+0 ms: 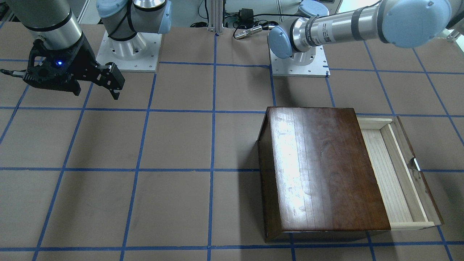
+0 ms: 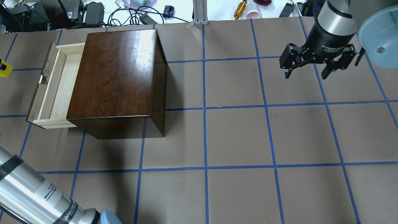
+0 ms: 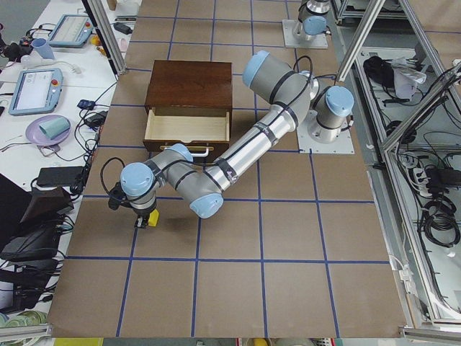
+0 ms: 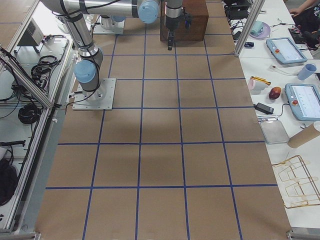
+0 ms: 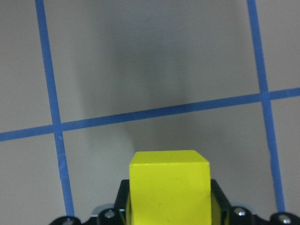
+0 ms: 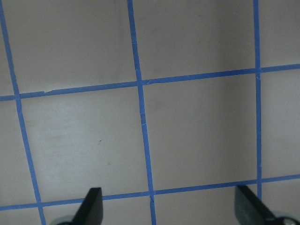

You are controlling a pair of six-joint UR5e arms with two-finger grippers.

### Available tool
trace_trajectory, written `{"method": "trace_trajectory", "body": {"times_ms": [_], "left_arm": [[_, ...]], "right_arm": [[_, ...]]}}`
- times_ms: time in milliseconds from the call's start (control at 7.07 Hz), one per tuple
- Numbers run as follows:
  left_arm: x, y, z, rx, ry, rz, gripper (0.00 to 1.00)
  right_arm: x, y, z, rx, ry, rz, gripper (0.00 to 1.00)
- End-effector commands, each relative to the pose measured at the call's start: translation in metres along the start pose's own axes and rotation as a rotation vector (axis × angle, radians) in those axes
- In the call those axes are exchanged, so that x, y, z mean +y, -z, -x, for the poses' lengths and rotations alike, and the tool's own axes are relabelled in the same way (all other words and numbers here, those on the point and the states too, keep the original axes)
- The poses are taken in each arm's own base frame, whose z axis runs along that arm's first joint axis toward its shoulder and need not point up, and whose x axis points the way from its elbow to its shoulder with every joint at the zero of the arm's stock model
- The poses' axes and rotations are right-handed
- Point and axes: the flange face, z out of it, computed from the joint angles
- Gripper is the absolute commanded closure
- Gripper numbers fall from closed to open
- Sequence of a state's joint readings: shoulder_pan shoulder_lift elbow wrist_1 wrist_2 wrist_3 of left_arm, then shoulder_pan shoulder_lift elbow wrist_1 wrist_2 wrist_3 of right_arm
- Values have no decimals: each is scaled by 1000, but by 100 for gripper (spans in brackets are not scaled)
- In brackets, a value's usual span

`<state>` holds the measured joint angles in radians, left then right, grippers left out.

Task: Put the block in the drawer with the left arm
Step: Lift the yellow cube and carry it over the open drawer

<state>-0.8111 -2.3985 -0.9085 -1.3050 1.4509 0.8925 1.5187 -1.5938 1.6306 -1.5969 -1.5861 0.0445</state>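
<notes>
The yellow block sits between the fingers of my left gripper, which is shut on it above the brown table paper. In the exterior left view the left gripper holds the block about one tile out from the drawer front. The block also shows at the overhead view's left edge. The drawer is pulled open from the dark box, and its pale inside is bare. My right gripper is open and empty, far from the box.
The table is covered in brown paper with a blue tape grid. The arm bases stand at the robot's side. Cables, cups and tablets lie beyond the table edge on the operators' side.
</notes>
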Motion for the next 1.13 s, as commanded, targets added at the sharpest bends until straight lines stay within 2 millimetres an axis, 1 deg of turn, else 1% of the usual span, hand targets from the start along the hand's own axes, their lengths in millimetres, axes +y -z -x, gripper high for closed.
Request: {"method": "trace_trajectory", "body": {"times_ms": [0, 141, 283, 424, 565, 707, 848, 990], "left_arm": [[15, 51, -46, 43, 8, 37, 66], [15, 67, -71, 56, 13, 50, 66], [19, 87, -90, 62, 8, 67, 66], [24, 106, -109, 45, 32, 117, 68], [20, 119, -137, 49, 31, 125, 70], [22, 127, -159, 51, 51, 130, 71], [28, 131, -179, 58, 82, 138, 71], [31, 135, -202, 60, 101, 144, 71]], "right_arm": [[0, 0, 0, 0, 0, 0, 0], [0, 0, 0, 2, 0, 0, 0], [0, -1, 0, 0, 0, 2, 0], [0, 0, 0, 0, 0, 0, 0], [0, 0, 0, 0, 0, 0, 0], [0, 0, 0, 0, 0, 0, 0], [0, 0, 0, 0, 0, 0, 0], [0, 0, 0, 0, 0, 0, 0]]}}
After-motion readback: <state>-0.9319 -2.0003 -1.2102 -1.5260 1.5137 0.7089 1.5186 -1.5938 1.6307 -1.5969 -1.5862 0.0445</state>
